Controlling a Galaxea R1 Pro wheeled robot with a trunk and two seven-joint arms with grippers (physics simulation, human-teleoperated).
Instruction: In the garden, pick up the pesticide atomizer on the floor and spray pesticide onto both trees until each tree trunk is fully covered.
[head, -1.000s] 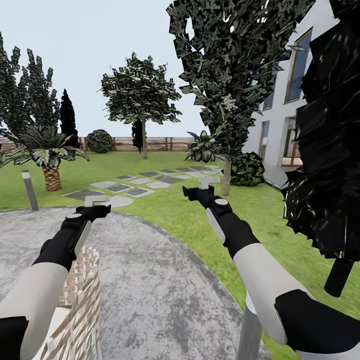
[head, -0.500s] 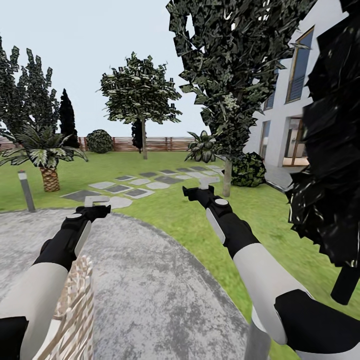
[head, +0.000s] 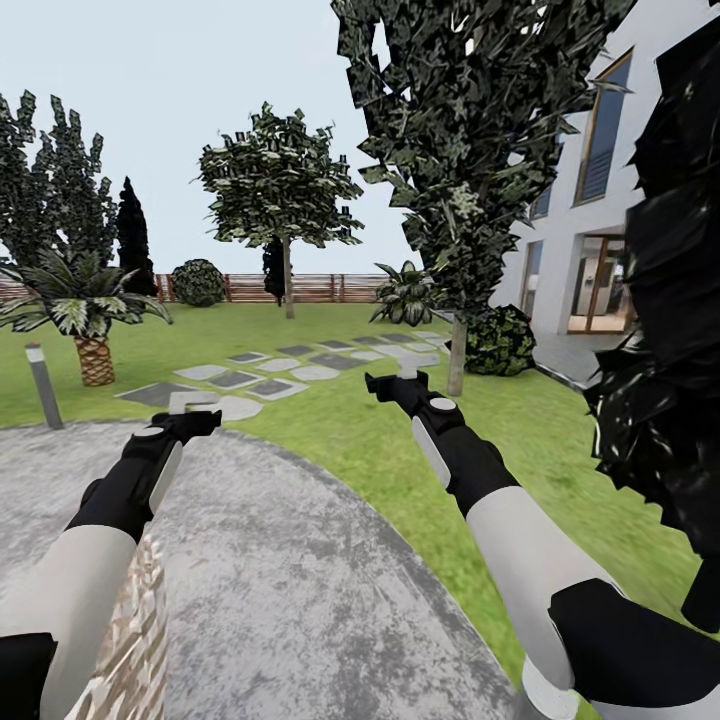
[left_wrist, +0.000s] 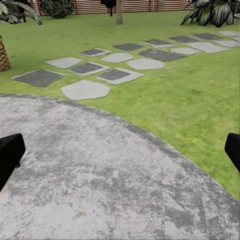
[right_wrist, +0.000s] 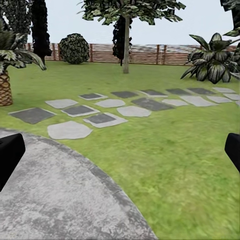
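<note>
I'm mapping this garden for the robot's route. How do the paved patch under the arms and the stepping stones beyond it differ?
The paved patch is one continuous, mottled grey surface with a curved edge; the stepping stones are separate slabs with grass between them. The patch is uniformly grey; the stones mix pale and dark slabs. Both lie flat and border the lawn.

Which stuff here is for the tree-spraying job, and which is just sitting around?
For the job:
far tree
near tree
grass floor
left end effector, open
right end effector, open

Just sitting around:
palm
stepping stones
round bush
lamp post
house
grey paving
</note>
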